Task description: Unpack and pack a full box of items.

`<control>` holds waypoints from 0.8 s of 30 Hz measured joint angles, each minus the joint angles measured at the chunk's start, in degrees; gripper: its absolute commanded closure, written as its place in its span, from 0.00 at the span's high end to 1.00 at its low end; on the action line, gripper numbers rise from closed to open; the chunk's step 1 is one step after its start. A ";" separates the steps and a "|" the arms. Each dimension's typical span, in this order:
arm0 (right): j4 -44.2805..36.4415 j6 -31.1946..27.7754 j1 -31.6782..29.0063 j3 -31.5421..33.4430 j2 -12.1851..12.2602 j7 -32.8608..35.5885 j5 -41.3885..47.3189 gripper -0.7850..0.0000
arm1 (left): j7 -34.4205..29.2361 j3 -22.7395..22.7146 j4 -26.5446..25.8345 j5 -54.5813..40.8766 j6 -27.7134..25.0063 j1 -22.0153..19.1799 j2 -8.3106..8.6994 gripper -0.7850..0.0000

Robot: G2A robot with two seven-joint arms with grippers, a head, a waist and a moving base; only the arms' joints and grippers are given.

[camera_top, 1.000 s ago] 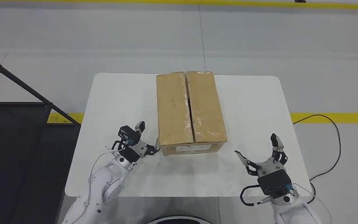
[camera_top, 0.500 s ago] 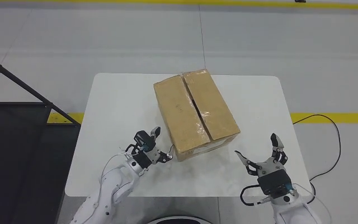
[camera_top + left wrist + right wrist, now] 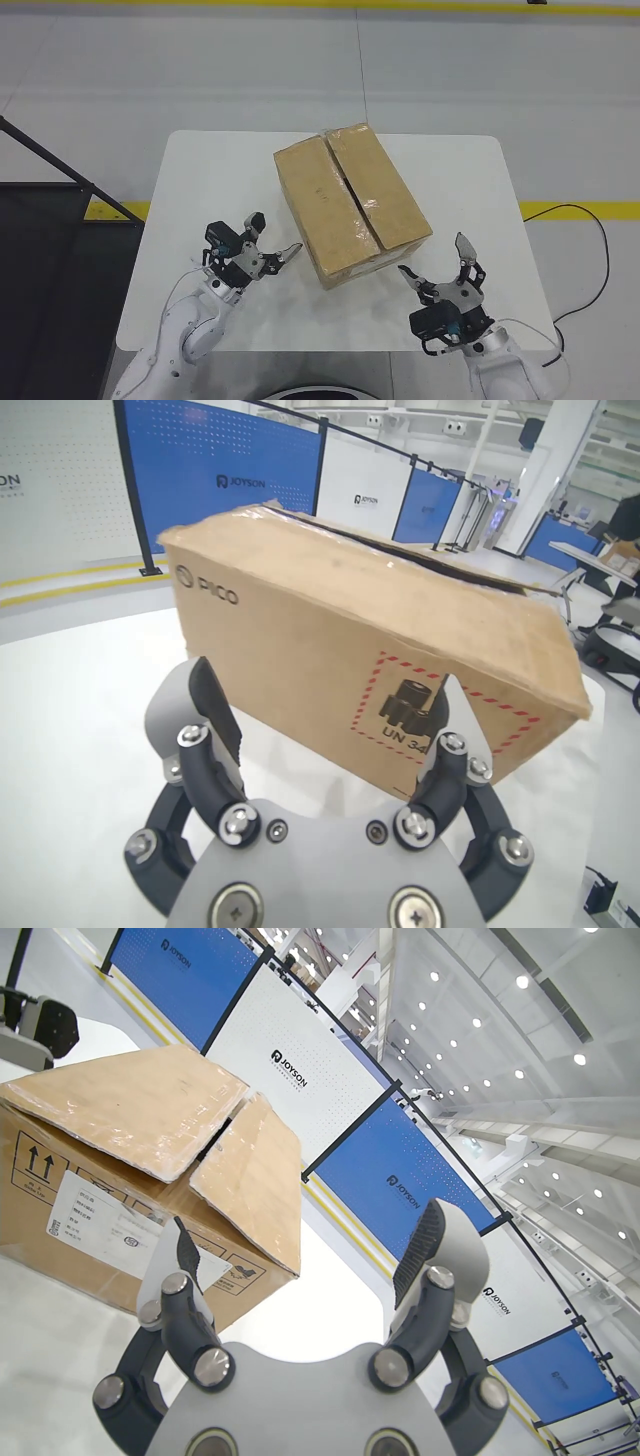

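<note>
A closed brown cardboard box (image 3: 351, 203) sits skewed on the white table (image 3: 220, 170), its two top flaps folded down with an open gap between them. In the left wrist view its long side (image 3: 350, 660) with a red dashed mark faces me. My left gripper (image 3: 274, 238) stands open just off the box's near left corner, nothing between its fingers (image 3: 212, 705). My right gripper (image 3: 437, 257) is open too, close to the box's near right corner (image 3: 280, 1268), not touching it. A white label (image 3: 115, 1228) shows on the box's end face.
Bare tabletop lies to the left and right of the box and along the near edge. A black cable (image 3: 585, 250) trails on the floor past the table's right side. Blue and white partition panels (image 3: 225, 475) stand in the room behind.
The left gripper pushed the box's near end to the right, turning it, then drew back to the left. The right gripper moved left and forward toward the box's near right corner.
</note>
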 measured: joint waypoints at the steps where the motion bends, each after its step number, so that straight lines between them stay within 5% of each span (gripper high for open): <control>1: 0.24 -0.16 0.55 -0.48 -0.04 0.39 -0.24 0.99 | 0.01 -0.48 0.00 -0.59 -0.01 0.12 0.04 1.00; 7: 2.21 -0.76 4.23 -2.88 -0.33 3.32 -1.47 1.00 | -0.27 -2.55 0.03 -2.66 -0.63 0.50 0.23 1.00; 20: 4.37 1.28 7.31 -5.56 -0.89 6.52 -2.55 0.71 | -0.48 -3.78 0.81 -4.15 -0.77 0.47 0.25 1.00; 24: 4.54 1.71 7.31 -6.00 -0.99 6.69 -2.88 0.69 | -0.43 -3.77 0.86 -3.83 -0.80 0.50 0.24 1.00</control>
